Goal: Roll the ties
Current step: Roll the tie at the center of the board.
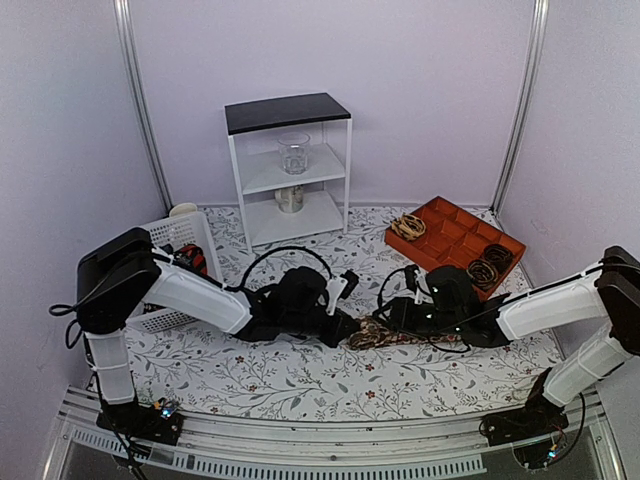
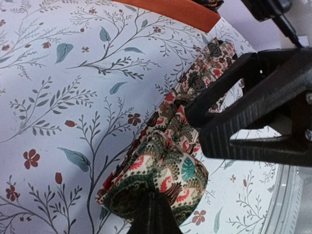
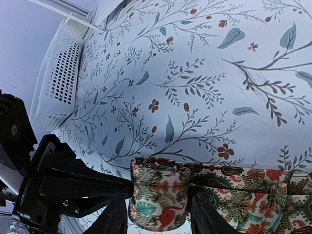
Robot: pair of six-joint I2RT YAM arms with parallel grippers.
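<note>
A tie (image 1: 378, 335) with a red, green and cream pattern lies bunched on the floral tablecloth between the two arms. In the left wrist view its rolled end (image 2: 163, 170) is pinched by my left gripper (image 2: 153, 204), which is shut on it. The right wrist view shows the same roll (image 3: 158, 195) standing between the fingers of my right gripper (image 3: 158, 219). These are open, one on each side of the roll. The rest of the tie (image 3: 253, 190) trails to the right. My left gripper (image 1: 340, 328) and right gripper (image 1: 388, 322) almost meet.
An orange divided tray (image 1: 455, 235) holding coiled items sits at the back right. A white basket (image 1: 175, 270) stands on the left. At the back, a white shelf (image 1: 290, 165) carries a glass jar (image 1: 294, 153) and a can (image 1: 290, 198).
</note>
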